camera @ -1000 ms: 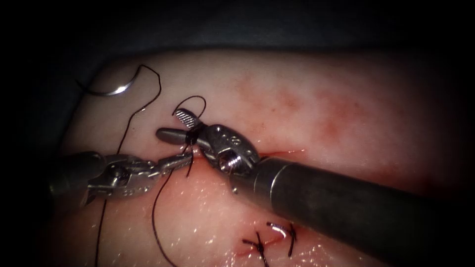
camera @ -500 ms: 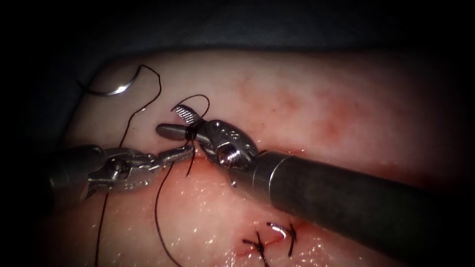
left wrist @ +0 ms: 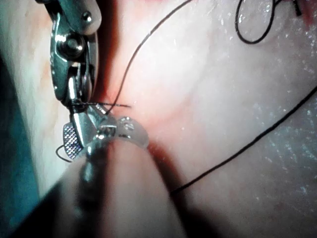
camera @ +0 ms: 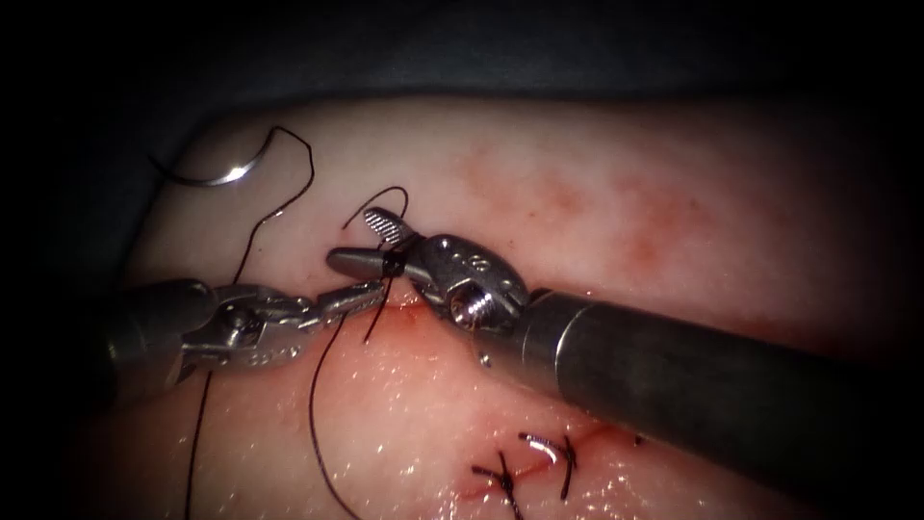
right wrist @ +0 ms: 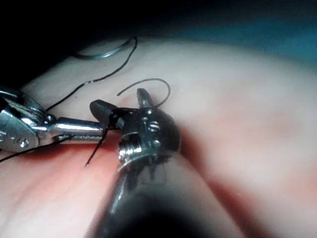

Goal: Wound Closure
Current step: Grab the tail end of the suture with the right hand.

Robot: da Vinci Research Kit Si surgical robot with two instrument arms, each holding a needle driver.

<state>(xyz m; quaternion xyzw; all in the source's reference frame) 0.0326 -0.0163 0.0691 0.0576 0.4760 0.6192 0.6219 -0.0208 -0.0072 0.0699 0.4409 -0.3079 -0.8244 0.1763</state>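
endoscope view: i have the right tool with its jaws spread apart, and a dark thread wrapped around the root of the jaws, near their hinge; the jaws themselves clamp nothing. my left tool comes in from the left with its jaws closed on the thread just beside the right tool's jaws, right at the cut. the needle lies free on the tissue, well apart from both tools, up at the tissue's far left edge, not in the tissue and held by neither tool; thread trails from it down toward the tools. a short free end of thread hangs below the left tool's tip, and a longer run curves down over the near tissue. two finished stitches sit further along the cut, toward the near edge. my judgement on handling: the thread is fine, limp and light, slick from the wet tissue, and it can fray or snap under a hard pinch, so i would grip it flat, close to the end. the needle is stiff and springy; i would take it on the body of its curve, away from tip and tail.
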